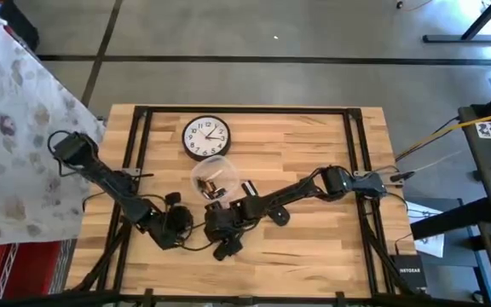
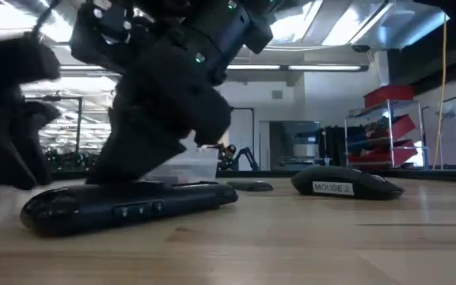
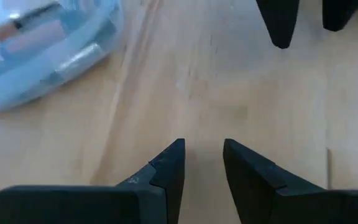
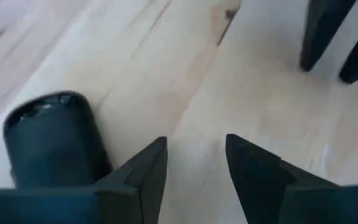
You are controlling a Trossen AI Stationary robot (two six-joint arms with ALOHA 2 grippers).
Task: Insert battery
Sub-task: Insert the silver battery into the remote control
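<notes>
Writing: a white tag on the black mouse (image 2: pixel 347 182) reads "MOUSE 2"; seen only in the low view. The numerals on the clock (image 1: pixel 206 137) are too small to read.
Worktop: light wood planks (image 1: pixel 314 247), black frame rails along its sides.
Clock: one, round, black rim, white face, lying flat at the far side of the worktop, left of centre.
Container: one clear round tub (image 1: pixel 212 178) just near of the clock. High view shows small items inside; left wrist view shows its rim (image 3: pixel 73 56) and two cylindrical cells (image 3: pixel 33 28) in it, one copper-toned. Exact count in the tub cannot be told.
Remote: one long black handset (image 2: pixel 125 206) lying flat on the near worktop, row of buttons on its side in the low view; its rounded end (image 4: pixel 51 140) shows in the right wrist view beside the right arm's fingers.
Left gripper: (image 1: pixel 177 223) low over the near-left worktop, left of the right gripper. Jaws a little spread over bare wood, nothing between them (image 3: pixel 202 165).
Right gripper: (image 1: pixel 222 223) near centre, over the remote, just near of the tub. Jaws spread, empty (image 4: pixel 194 162).
View differences: each wrist view shows the other arm's dark fingertips across the wood; the low view alone shows the room behind, with shelving and red bins.
</notes>
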